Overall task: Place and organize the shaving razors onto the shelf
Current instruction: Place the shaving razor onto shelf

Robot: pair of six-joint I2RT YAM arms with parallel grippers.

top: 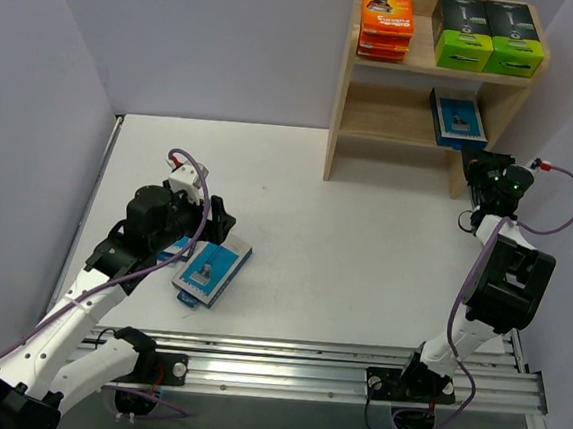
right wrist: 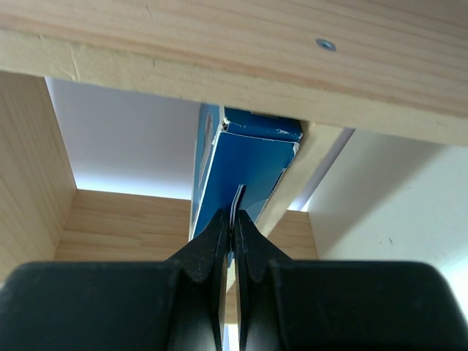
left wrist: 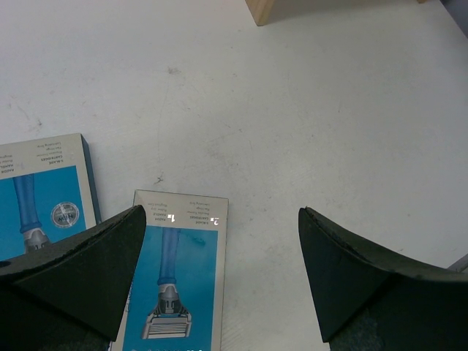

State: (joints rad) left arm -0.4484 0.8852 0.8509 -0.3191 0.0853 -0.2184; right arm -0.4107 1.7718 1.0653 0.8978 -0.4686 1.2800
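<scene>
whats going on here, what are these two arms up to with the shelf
The two arms are stocking razor packs onto the wooden shelf. Its top tier already holds a stack of orange packs and two black boxes with green ends. The right claw is pinched shut on the edge of a blue pack at the lower tier. The left claw hangs open over two more blue packs lying on the table, gripping neither.
</scene>
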